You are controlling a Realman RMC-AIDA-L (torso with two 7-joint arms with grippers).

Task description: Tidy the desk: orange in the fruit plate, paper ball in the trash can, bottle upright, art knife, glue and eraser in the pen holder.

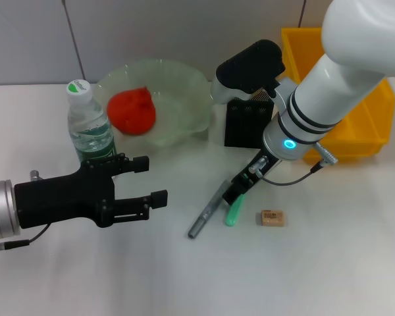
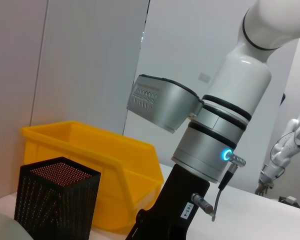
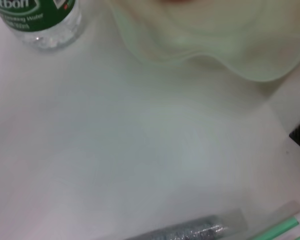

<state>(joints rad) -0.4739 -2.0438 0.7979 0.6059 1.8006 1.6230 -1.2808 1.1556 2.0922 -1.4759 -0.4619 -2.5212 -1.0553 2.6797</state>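
While the right gripper [image 1: 239, 191], jaw state unreadable, hovers over the green art knife [image 1: 234, 212] at the pen holder's [image 1: 248, 122] 6 o'clock, descend centred on its handle; left gripper [image 1: 148, 181] idles, jaws spread.

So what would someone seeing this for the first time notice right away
Probably the red-orange fruit in the pale green fruit plate at the back, beside the upright bottle. Then the right gripper, low over the table just above the green art knife and grey glue stick, with the eraser lying apart. Behind stands the black mesh pen holder.
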